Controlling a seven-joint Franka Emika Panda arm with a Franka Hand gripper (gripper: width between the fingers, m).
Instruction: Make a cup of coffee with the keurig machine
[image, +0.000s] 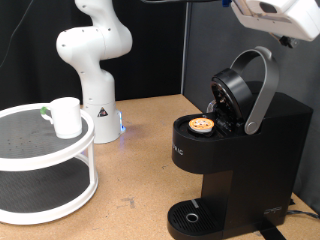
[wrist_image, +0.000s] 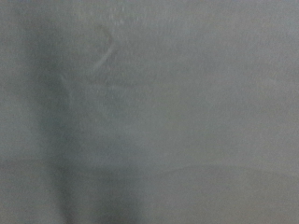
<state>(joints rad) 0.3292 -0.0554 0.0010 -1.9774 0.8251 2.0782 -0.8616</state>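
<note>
The black keurig machine stands at the exterior view's right with its domed lid raised and its grey handle up. A small pod with an orange foil top sits in the open chamber. The round drip tray at its base is bare. The white cup stands on the top tier of a round white shelf at the left. Only part of my gripper's white hand shows at the top right corner, above the machine, and its dark fingertips show just below it. The wrist view is a blurred grey field.
The white robot arm base stands at the back, between the shelf and the machine. A small green item is attached to the cup's handle. The brown tabletop lies between shelf and machine.
</note>
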